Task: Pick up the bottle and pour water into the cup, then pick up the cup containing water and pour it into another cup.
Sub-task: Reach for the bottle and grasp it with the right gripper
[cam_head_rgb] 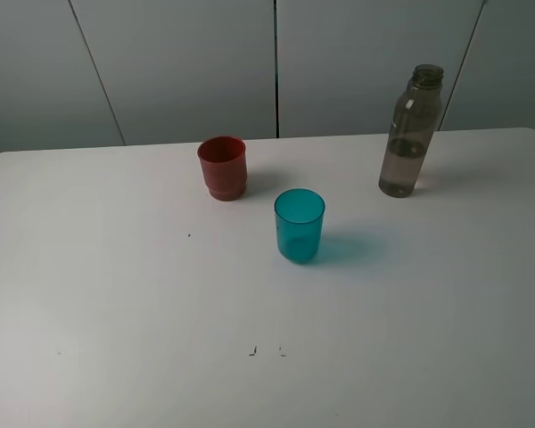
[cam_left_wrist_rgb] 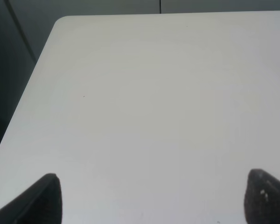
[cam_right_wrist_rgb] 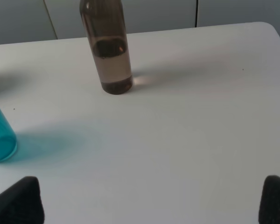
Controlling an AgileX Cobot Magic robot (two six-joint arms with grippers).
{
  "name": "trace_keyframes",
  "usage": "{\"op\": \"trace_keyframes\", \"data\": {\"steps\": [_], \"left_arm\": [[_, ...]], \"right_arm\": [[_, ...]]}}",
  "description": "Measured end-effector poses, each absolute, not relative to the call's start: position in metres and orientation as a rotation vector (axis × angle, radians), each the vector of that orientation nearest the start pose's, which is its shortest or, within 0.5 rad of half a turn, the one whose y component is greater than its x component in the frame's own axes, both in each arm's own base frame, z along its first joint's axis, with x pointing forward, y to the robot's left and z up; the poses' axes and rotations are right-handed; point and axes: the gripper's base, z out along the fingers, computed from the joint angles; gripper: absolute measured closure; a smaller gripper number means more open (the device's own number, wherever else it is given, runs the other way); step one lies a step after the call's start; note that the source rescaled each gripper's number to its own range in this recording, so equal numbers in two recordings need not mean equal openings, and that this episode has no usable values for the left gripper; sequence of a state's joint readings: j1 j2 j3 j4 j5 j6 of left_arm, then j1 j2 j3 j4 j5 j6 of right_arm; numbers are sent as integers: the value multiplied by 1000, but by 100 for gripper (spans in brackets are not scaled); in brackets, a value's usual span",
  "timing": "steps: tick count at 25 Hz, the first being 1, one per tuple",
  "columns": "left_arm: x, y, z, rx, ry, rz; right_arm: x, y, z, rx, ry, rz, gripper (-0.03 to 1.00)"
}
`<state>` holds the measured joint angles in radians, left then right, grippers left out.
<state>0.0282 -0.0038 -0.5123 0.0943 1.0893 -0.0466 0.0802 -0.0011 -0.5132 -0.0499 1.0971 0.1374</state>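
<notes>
The bottle (cam_head_rgb: 410,134) stands upright at the far right of the surface (cam_head_rgb: 116,312), near its far edge, with clear liquid filling about its lower half. The teal cup (cam_head_rgb: 299,225) stands upright mid-surface; the red cup (cam_head_rgb: 222,168) stands farther and left of it, apart. Broad open surface lies near and left. The left fingers (cam_left_wrist_rgb: 44,200) and the right fingers (cam_right_wrist_rgb: 18,200) are spread wide, gripping nothing.
</notes>
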Motion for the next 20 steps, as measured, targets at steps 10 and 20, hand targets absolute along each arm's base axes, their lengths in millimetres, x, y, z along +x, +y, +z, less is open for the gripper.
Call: {"op": "trace_keyframes", "data": {"steps": [10, 20], "left_arm": [[-9, 7, 279, -84, 2053, 102], [-9, 7, 279, -84, 2053, 102]], "right_arm": [[31, 1, 301, 59, 2124, 104, -3], [117, 11, 305, -51, 2069, 87, -3]]}}
